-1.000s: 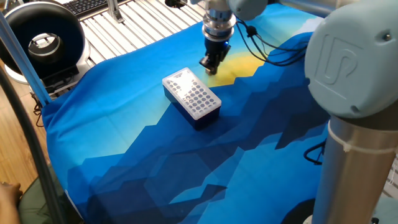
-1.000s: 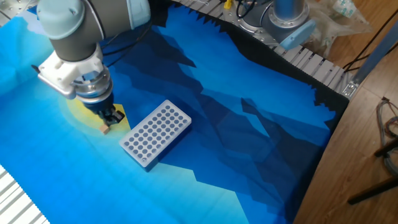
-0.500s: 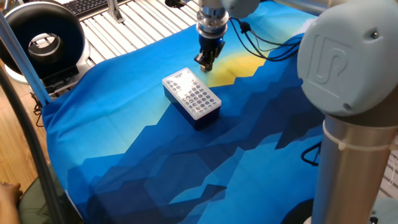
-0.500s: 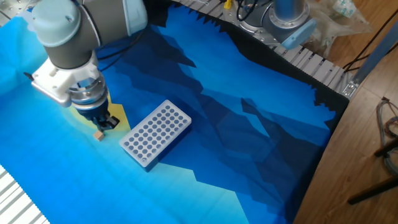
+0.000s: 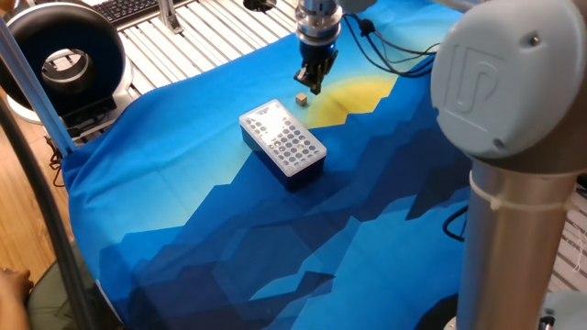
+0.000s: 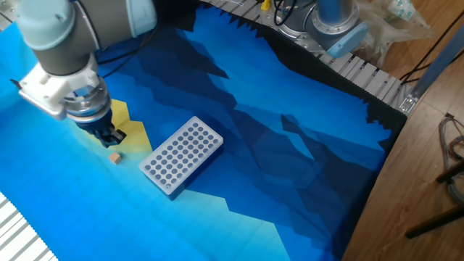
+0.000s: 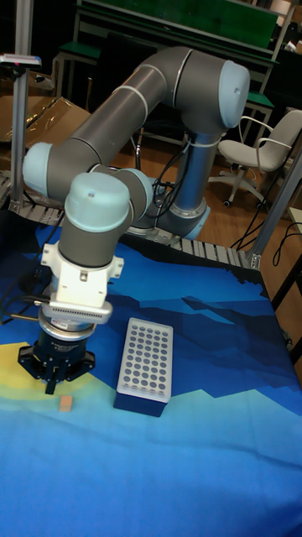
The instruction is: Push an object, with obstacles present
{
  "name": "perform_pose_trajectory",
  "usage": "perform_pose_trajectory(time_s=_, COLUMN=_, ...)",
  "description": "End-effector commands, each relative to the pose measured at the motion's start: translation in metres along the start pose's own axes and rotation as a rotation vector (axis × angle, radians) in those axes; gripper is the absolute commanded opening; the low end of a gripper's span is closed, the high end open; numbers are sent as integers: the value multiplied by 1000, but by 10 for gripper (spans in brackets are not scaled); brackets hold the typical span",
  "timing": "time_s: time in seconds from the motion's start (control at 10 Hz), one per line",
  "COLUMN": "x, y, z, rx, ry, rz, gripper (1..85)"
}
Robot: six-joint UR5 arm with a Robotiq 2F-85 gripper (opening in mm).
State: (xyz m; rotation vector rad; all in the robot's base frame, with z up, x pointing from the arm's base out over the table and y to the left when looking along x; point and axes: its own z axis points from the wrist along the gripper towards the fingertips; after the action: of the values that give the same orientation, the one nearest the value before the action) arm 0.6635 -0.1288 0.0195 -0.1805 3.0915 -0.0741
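Observation:
The object, a tiny tan wooden cube [image 5: 300,98] [image 6: 114,156] [image 7: 65,404], lies on the blue cloth at the edge of its yellow patch. My gripper [image 5: 312,84] [image 6: 109,138] [image 7: 52,386] hangs just beyond the cube, a small gap away, its fingers shut with nothing in them. The obstacle, a dark blue box with a white holed top [image 5: 282,142] [image 6: 181,155] [image 7: 144,365], rests a short way from the cube on the side away from the gripper. Cube and box do not touch.
A black round device [image 5: 60,60] stands on the slatted metal surface [image 5: 211,32] off the cloth's corner. Cables [image 5: 404,64] trail from the wrist across the cloth. The arm's base [image 6: 330,22] stands at the table's edge. An office chair [image 7: 252,164] is behind.
The cube slid a little toward the cloth's edge under the gripper. The gripper has since drawn back and risen off it, leaving the cube free.

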Motion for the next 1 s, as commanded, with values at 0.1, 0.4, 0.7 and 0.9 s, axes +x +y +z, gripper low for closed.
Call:
perform_pose_trajectory(time_s=0.1, x=-6, y=21, z=6, rx=-115, ry=14, rz=109, gripper=10)
perform_pose_trajectory(time_s=0.4, x=-3, y=43, z=3, rx=-181, ry=33, rz=168, gripper=10)
perform_pose_trajectory(time_s=0.7, x=-13, y=64, z=8, rx=-179, ry=17, rz=197, gripper=10)
perform_pose_trajectory(time_s=0.9, x=-19, y=79, z=9, rx=-177, ry=12, rz=219, gripper=10)
